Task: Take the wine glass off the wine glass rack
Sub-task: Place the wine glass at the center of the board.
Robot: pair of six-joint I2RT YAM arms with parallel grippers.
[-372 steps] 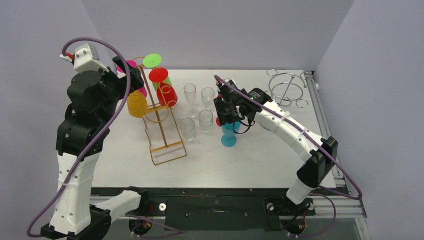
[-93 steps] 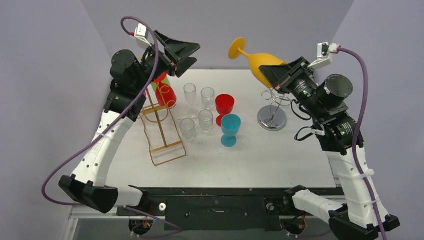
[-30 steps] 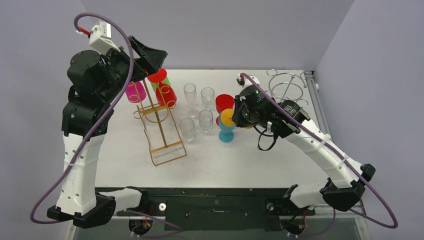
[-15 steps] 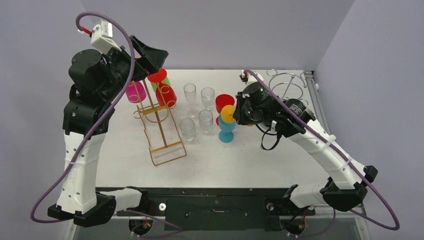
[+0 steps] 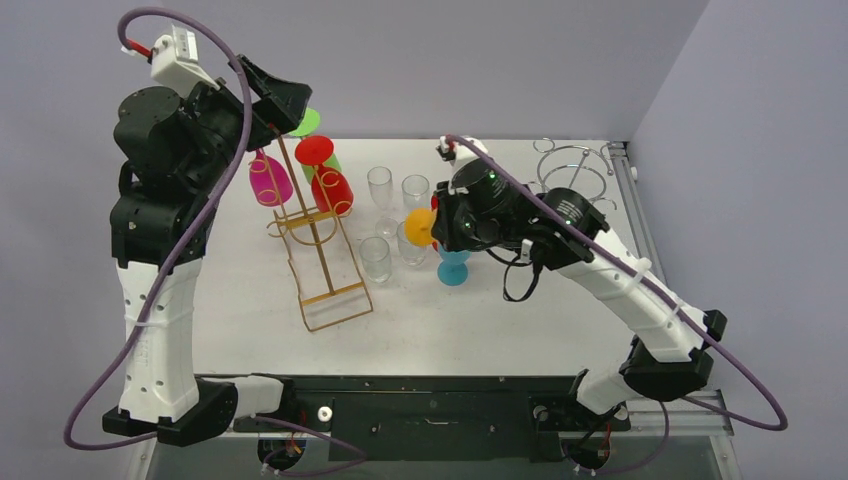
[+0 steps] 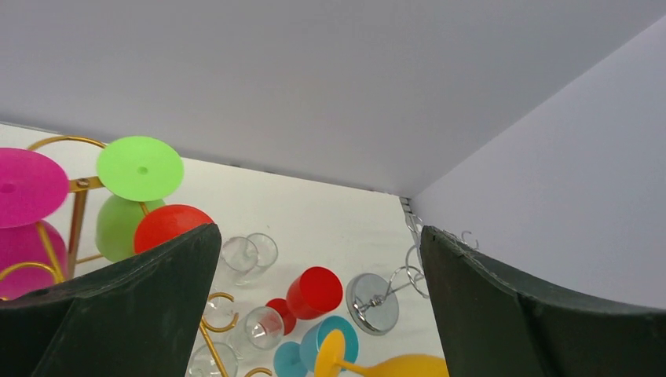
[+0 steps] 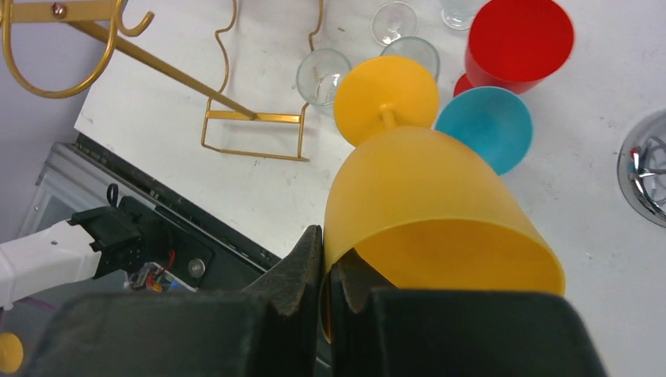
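My right gripper (image 7: 326, 271) is shut on the rim of the yellow wine glass (image 7: 424, 196), one finger inside the bowl and one outside. The glass lies tilted in the air, and its foot (image 5: 421, 227) points left over the clear glasses. It hangs free of the gold wine glass rack (image 5: 322, 262), which stands at the left. On the rack hang a magenta glass (image 5: 268, 181), a green glass (image 5: 305, 122) and a red glass (image 5: 332, 189). My left gripper (image 6: 318, 232) is open and empty, raised high above the rack's top (image 5: 275, 100).
Several clear glasses (image 5: 396, 214) stand in the middle of the table. A blue goblet (image 7: 484, 126) and a red goblet (image 7: 518, 39) stand just below the held glass. A chrome wire stand (image 5: 572, 175) sits at the back right.
My right arm has carried the yellow glass to the left, so its foot now hangs over the clear glasses. My left arm has drawn back and up to the left, uncovering the green glass.
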